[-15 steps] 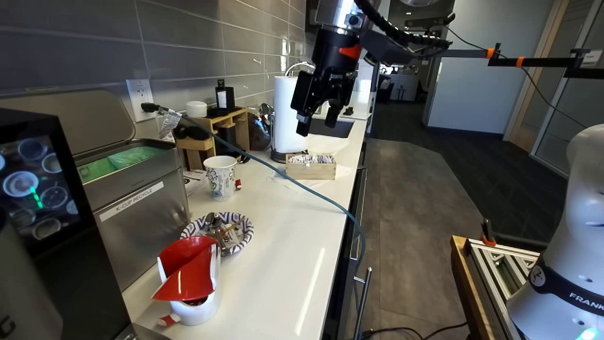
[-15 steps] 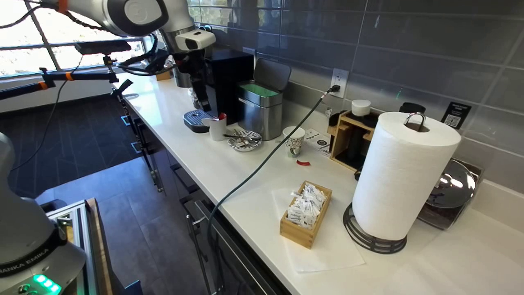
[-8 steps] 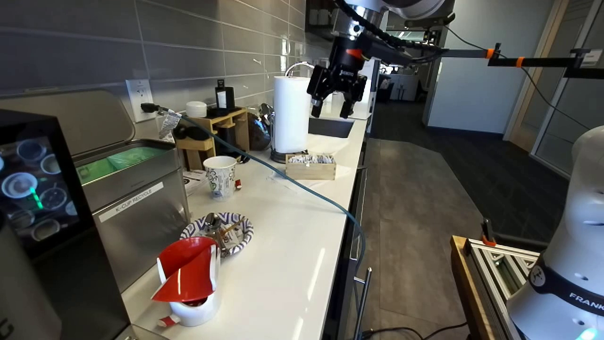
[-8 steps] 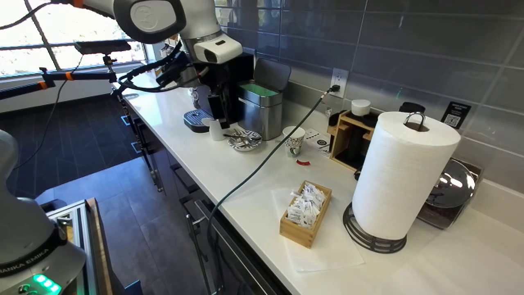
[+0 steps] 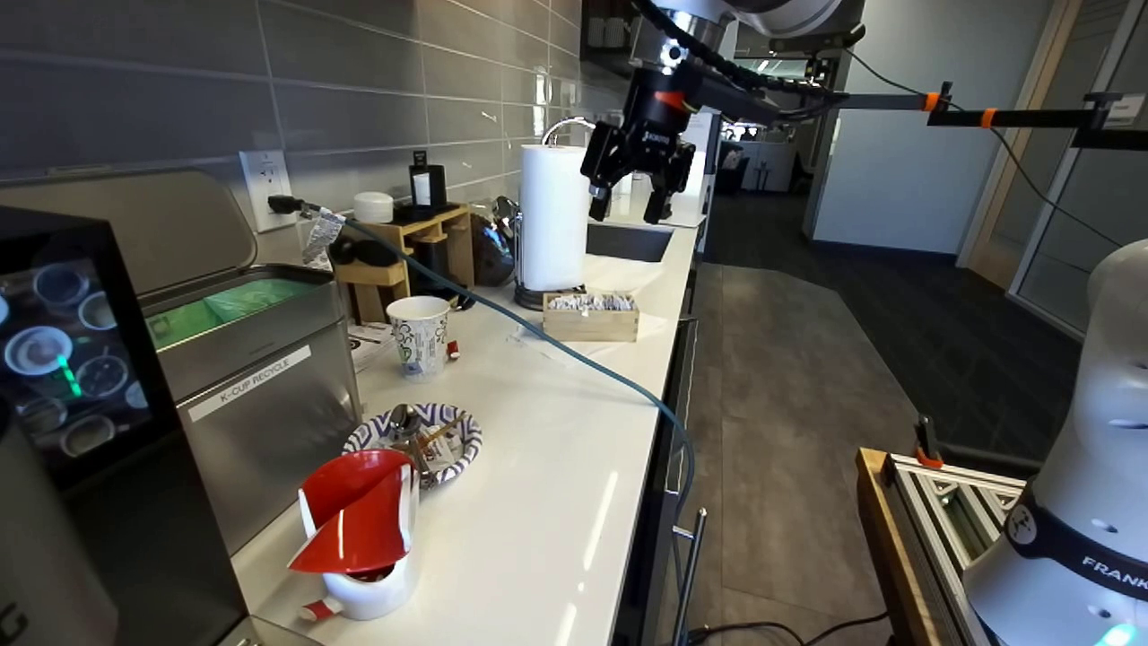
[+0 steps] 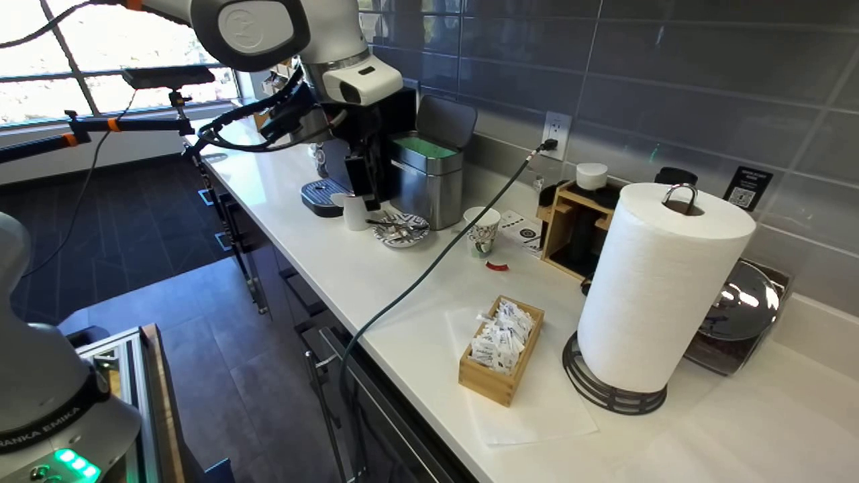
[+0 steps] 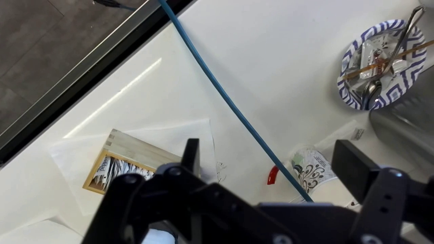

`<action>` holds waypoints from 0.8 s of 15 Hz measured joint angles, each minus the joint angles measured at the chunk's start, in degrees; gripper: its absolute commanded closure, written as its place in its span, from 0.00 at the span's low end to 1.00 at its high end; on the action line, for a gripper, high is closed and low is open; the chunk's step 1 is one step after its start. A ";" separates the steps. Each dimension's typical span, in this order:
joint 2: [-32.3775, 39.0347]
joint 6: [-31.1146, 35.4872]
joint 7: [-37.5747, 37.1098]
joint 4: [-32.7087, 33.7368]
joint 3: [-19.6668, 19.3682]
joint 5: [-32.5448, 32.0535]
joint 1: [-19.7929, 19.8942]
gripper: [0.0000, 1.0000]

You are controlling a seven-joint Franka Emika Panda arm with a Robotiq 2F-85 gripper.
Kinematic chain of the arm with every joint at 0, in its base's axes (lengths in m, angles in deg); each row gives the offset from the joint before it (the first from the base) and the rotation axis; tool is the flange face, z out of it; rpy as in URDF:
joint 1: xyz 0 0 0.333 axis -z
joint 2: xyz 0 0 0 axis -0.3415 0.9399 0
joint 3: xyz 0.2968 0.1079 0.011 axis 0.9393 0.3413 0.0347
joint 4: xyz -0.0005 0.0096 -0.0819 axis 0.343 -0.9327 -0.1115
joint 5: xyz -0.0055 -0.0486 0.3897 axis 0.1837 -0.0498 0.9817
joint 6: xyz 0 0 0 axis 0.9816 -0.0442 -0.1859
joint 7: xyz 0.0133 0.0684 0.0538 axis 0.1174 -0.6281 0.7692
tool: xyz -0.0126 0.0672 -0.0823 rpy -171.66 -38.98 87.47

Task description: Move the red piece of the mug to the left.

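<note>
One gripper hangs high over the counter, jaws wide apart and empty. Whether the leftward move is done I cannot tell; if not, reach, grasp and shift all remain. A blue cable slants across below, a possible snag for a low path; a small red bit lies beside a paper cup. Near left in an exterior view, the red piece sits above a white mug, by the patterned plate.

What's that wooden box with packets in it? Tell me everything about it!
The box looks like pale wood: rectangular, open on top, with interlocking corner joints. It stands upright, full of small white packets with dark print, and rests on a thin white sheet on the counter. The pincer isn't holding it.
</note>
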 measured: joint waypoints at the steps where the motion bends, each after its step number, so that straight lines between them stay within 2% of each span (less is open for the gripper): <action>1: 0.00 0.00 0.00 0.01 0.00 -0.03 0.00 0.00; 4: 0.80 0.00 0.00 0.80 -0.23 1.37 0.02 0.00; 6: 3.76 0.58 0.65 3.78 -1.07 2.81 0.05 0.00; 10: 15.35 0.97 5.45 14.95 -4.48 5.86 0.41 0.00; 12: 21.54 -1.62 7.16 21.44 -5.45 6.52 0.75 0.00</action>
